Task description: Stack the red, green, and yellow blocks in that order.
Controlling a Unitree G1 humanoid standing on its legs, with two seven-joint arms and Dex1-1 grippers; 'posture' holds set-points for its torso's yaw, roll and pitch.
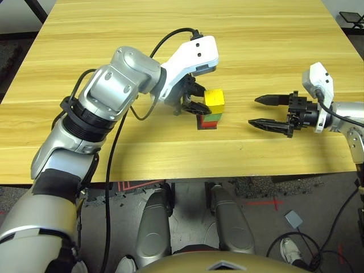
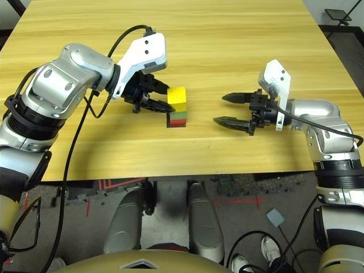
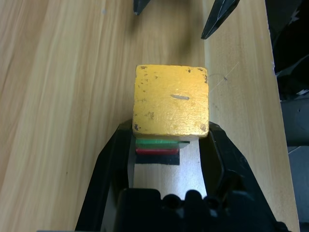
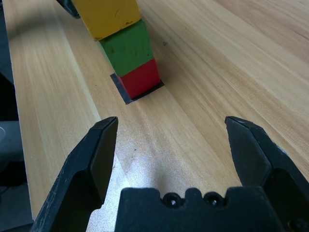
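The three blocks stand as one stack at the table's middle: the red block [image 4: 140, 79] at the bottom, the green block [image 4: 128, 46] on it, the yellow block [image 1: 214, 98] on top and set slightly askew. My left gripper [image 1: 196, 102] reaches in from the left at the yellow block's height. Its fingers [image 3: 113, 159] flank that block's near end, narrowly open, with a thin gap showing on one side. To the right of the stack my right gripper [image 1: 253, 111] hovers wide open with nothing between its fingers, pointing at the stack from a short distance.
A flat black square patch [image 4: 124, 94] lies under the red block. The wooden table [image 1: 170, 34] stretches bare behind and around the stack. Its front edge runs close below both grippers, with floor and cables beyond.
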